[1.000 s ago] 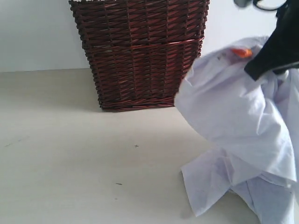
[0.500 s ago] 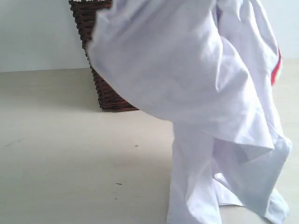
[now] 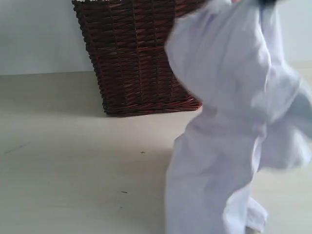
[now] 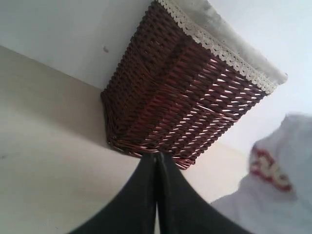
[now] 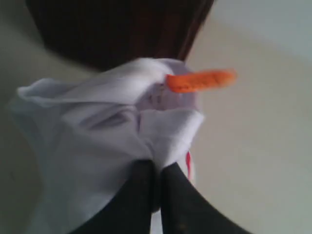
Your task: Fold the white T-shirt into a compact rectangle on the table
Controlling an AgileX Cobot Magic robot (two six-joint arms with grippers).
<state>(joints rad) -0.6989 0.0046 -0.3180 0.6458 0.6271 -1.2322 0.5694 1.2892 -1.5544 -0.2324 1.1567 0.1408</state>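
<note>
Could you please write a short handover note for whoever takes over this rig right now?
Left tool: shut, empty, pointing toward the wicker basket.
Right tool: shut on the white T-shirt, pinching bunched cloth close to the orange neck tag.
Shirt: hangs crumpled from the right tool, partly in front of the basket; its lower end runs out of view.
Done: shirt lifted, nothing folded.
Left: spread it flat on the table, then fold it into a compact rectangle.
</note>
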